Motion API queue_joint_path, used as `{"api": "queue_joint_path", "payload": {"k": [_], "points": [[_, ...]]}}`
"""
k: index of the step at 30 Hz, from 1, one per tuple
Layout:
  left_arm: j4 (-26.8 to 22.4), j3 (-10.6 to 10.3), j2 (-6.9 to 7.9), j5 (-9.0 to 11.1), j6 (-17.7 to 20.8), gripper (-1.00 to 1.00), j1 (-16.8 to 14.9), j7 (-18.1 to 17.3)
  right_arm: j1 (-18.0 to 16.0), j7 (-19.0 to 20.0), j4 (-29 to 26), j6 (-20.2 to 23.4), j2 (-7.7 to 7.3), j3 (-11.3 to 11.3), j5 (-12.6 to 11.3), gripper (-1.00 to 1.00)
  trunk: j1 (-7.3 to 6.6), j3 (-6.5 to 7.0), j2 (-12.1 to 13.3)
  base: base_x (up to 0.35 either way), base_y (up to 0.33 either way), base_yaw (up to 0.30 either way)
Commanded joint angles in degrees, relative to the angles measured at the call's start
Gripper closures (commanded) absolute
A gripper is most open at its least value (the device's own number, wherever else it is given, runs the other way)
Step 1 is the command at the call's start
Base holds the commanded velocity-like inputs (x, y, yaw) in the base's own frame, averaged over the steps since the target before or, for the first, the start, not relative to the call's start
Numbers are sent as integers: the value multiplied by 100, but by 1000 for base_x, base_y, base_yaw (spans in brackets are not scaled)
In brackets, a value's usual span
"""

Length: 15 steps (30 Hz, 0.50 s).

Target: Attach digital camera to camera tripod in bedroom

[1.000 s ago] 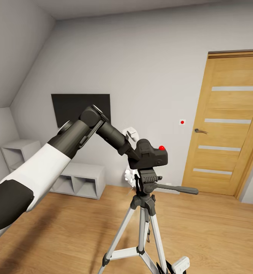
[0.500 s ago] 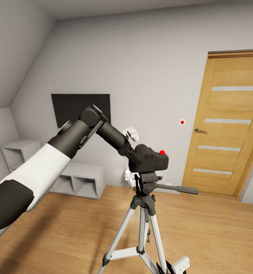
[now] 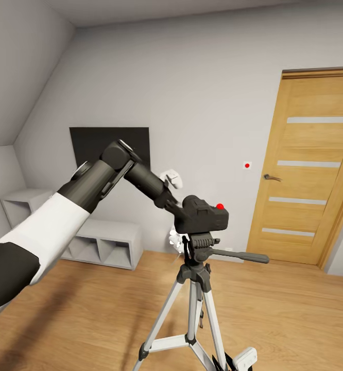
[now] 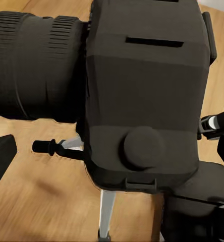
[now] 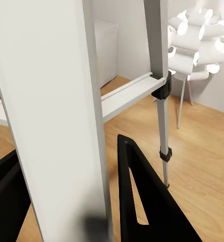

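Note:
The black digital camera with its red button rests level on the black head of the camera tripod. The pan handle points right. My left gripper sits just left of the camera, open and drawn a little away. In the left wrist view the camera's body is very close, and one finger stands off to its side. Low down by the tripod's feet is my right gripper. Its black fingers stand apart around a silver tripod leg, with a thin gap showing.
A wooden door stands at the right and a dark wall TV at the left. Low white shelves line the wall. A white petal lamp on thin legs stands behind the tripod. Open wood floor surrounds it.
The camera came down from a tilted hold onto the tripod head and settled level. My left arm then let go and drew back up and to the left. The right gripper stayed put.

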Motion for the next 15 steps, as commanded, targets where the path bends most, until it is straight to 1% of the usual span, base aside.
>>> {"api": "queue_joint_path", "payload": {"k": [1,5,8,9,10,11,13,14,15], "points": [[-62,-3,43,-58,60,-100,-5,-56,-2,34,-1,-13,-2,35,-35,100,2,-3,-4,0,0,0],[-208,8,125,-53,60,-100,-7,-56,-2,34,-1,-13,-2,34,-34,100,2,-3,-4,0,0,0],[-275,23,227,-43,60,-100,-8,-56,-2,34,-1,-13,-2,34,-33,100,2,-3,-4,0,0,0],[-289,45,282,-37,60,-100,-8,-56,-2,34,-1,-13,-2,36,-35,100,2,-3,-4,0,0,0],[-303,86,349,-30,60,-100,-8,-56,-2,34,-1,-13,-2,35,-36,100,2,-3,-4,0,0,0],[-312,114,385,-27,60,-100,-8,-56,-2,34,-1,-13,-2,35,-35,100,2,-3,-4,0,0,0],[-397,272,537,-14,60,-100,-8,-56,-2,34,-1,-13,-2,37,-34,100,2,-3,-4,0,0,0],[-426,316,577,-12,60,-100,-9,-56,-2,34,-1,-13,-2,37,-34,100,2,-3,-4,0,0,0],[-487,397,660,-9,60,-100,-9,-56,-2,34,-1,-13,-2,36,-33,100,2,-3,-4,0,0,0]]}}
